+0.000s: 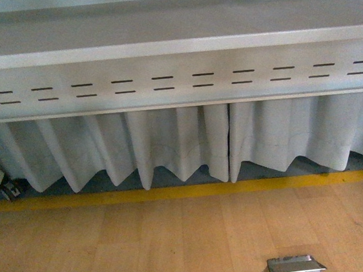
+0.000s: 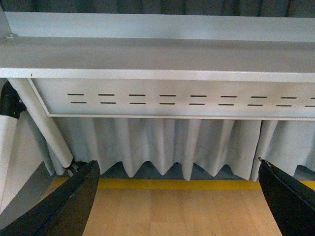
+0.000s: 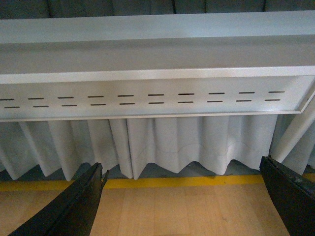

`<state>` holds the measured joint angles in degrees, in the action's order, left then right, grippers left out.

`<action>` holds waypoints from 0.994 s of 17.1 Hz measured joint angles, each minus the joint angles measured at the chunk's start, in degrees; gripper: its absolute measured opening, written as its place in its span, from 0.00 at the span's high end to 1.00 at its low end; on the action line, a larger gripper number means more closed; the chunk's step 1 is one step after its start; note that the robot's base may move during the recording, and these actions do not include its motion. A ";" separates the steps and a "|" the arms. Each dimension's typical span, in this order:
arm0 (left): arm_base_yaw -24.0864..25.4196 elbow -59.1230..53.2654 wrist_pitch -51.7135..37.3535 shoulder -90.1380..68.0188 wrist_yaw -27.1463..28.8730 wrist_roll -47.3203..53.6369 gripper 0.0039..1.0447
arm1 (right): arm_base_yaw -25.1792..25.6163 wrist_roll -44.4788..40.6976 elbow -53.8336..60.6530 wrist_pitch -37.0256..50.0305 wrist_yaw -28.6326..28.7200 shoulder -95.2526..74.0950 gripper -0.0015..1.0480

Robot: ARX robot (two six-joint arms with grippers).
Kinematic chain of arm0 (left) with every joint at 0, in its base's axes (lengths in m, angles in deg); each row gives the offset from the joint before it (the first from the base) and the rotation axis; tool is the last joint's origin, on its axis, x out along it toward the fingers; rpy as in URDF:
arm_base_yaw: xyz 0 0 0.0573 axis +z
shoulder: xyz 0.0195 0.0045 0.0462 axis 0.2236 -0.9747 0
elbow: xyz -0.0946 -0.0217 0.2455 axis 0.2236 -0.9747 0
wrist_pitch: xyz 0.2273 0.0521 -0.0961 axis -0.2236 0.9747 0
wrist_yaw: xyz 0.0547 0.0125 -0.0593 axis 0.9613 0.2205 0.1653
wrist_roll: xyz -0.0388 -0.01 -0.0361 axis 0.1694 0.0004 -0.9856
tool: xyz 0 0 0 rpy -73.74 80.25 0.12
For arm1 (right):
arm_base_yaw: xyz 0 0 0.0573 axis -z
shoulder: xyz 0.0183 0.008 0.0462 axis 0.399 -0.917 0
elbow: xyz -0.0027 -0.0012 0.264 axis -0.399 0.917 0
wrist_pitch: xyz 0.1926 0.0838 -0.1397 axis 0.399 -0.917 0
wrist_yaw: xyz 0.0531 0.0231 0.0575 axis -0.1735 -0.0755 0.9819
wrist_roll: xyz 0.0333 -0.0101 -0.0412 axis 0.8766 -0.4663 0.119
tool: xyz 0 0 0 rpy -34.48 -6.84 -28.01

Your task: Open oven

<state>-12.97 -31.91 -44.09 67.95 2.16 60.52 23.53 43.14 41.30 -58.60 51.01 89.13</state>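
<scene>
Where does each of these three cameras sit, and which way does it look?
Front view: on the robot's body, facing a slotted grey beam, white curtain and wooden floor; no arm shows.
Left wrist view: on the left arm, facing the same beam; left fingers spread wide.
Right wrist view: on the right arm, likewise; right fingers spread wide.
Shared: all three see the beam, curtain and yellow line.

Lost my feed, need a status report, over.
Both empty: left gripper open, right gripper open. No oven in any view. Ahead only slotted white panel and pleated curtain.
</scene>
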 joint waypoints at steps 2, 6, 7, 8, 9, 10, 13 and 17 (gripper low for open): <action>0.00 0.00 0.00 0.00 0.00 0.00 0.06 | 0.00 -0.02 0.00 0.00 0.00 0.00 0.06; 0.00 0.00 0.00 0.00 0.00 0.00 0.06 | 0.00 -0.02 0.00 0.00 0.00 0.00 0.06; 0.00 0.00 0.00 0.00 0.00 0.00 0.06 | 0.00 -0.02 0.00 0.00 0.00 0.00 0.06; 0.00 0.00 0.00 0.00 0.00 0.00 0.06 | 0.00 -0.02 0.00 0.00 0.00 0.00 0.06; 0.00 0.00 0.00 0.00 0.00 0.00 0.06 | 0.00 -0.02 0.00 0.00 0.00 0.00 0.06; 0.00 0.00 0.00 0.00 0.00 0.00 0.06 | 0.00 0.00 0.00 0.00 0.00 0.00 0.06; 0.00 0.00 0.00 0.00 0.00 0.00 0.06 | 0.00 -0.02 0.00 0.00 0.00 0.00 0.06; 0.00 0.00 0.00 0.00 0.00 0.00 0.06 | 0.00 -0.02 0.00 0.00 0.00 0.00 0.06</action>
<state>-12.97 -31.91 -44.09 67.95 2.16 60.52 23.53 43.12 41.30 -58.60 51.01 89.13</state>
